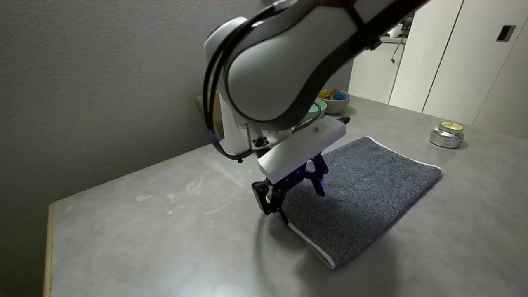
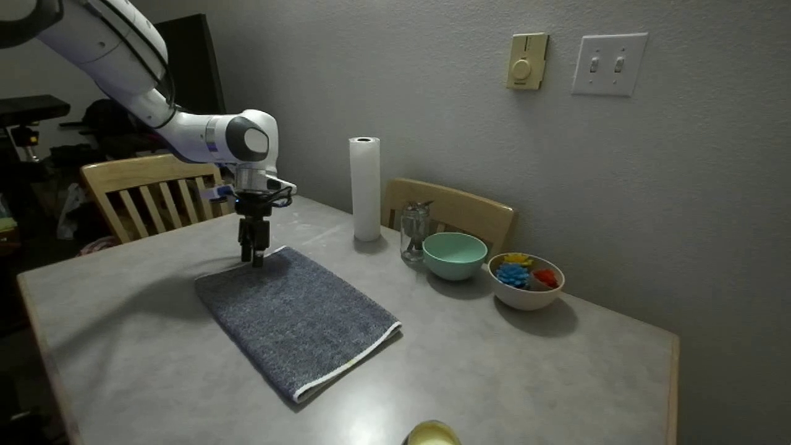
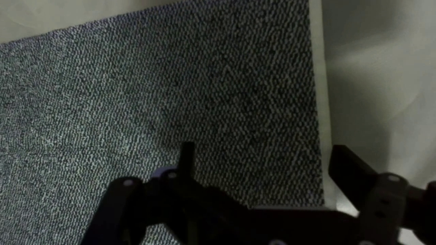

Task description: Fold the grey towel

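The grey towel (image 1: 363, 181) lies flat on the table, doubled over, with pale edging along its short ends. It also shows in an exterior view (image 2: 303, 315) and fills most of the wrist view (image 3: 204, 85). My gripper (image 1: 303, 206) is open over the towel's near short end and also shows in an exterior view (image 2: 252, 262). In the wrist view, the gripper (image 3: 263, 146) has its left finger over the towel and its right finger just outside the pale edge. No cloth is pinched. Whether the fingertips touch towel or table I cannot tell.
A white paper-towel roll (image 2: 366, 191), a glass jar with utensils (image 2: 414, 232), a green bowl (image 2: 454, 256) and a white bowl (image 2: 525, 296) with coloured items stand along the wall side. A silver candle jar (image 1: 447, 135) stands beyond the towel's far end.
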